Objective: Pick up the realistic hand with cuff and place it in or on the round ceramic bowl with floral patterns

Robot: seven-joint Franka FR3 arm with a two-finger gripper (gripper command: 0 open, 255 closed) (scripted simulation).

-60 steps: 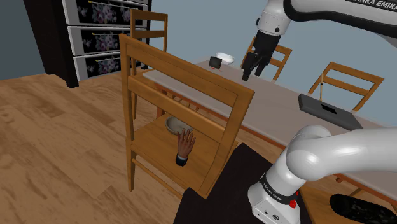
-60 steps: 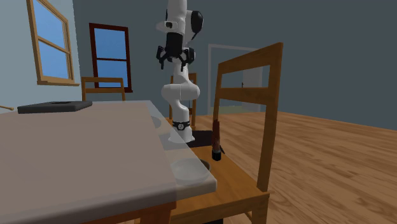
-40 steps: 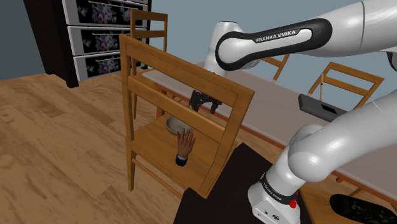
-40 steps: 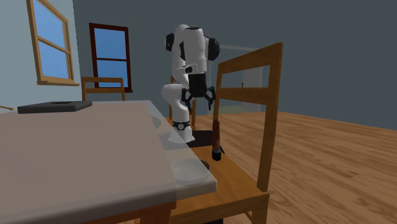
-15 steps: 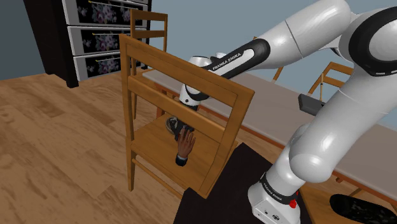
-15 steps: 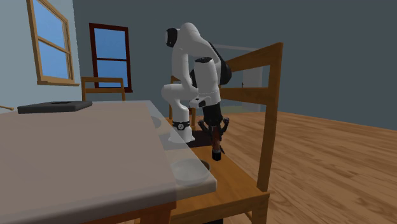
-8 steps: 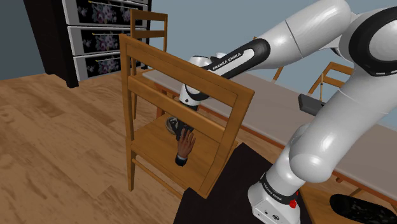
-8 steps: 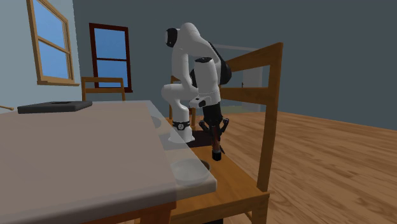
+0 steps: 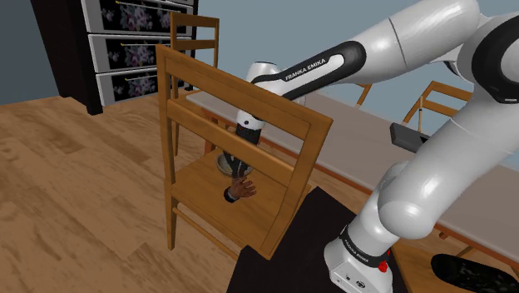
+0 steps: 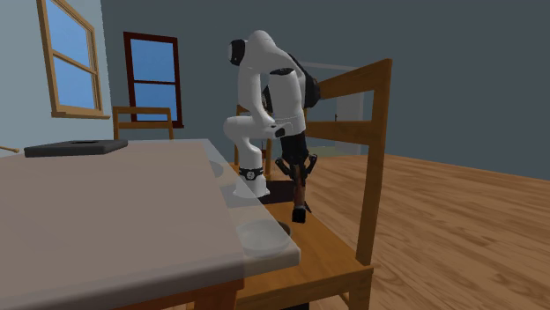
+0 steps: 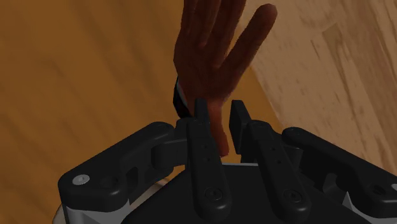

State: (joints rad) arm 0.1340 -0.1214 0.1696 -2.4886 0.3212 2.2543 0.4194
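Observation:
A brown lifelike hand point(image 9: 242, 190) with a dark cuff hangs tilted just above the wooden chair seat point(image 9: 200, 187). My gripper point(image 9: 237, 169) is shut on it from above. In the wrist view my gripper point(image 11: 219, 113) pinches one digit of the hand point(image 11: 213, 51), and the white-lined cuff point(image 11: 181, 98) points away toward the seat. In the second exterior view the hand point(image 10: 301, 195) dangles from the gripper point(image 10: 297, 167), cuff end low. The pale round bowl point(image 10: 263, 236) rests on the same seat, nearer the table than the hand.
The chair's tall slatted back point(image 9: 249, 125) stands between the shoulder camera and the gripper. A grey table point(image 10: 106, 220) overhangs the seat beside the bowl and carries a flat black object point(image 10: 75, 148). More wooden chairs point(image 9: 453, 108) stand beyond the table, and the dark stand point(image 9: 291, 258) is close to the seat.
The gripper finished shutting on the hand, then rose a little. The hand came off the seat and now hangs tilted, cuff swung sideways.

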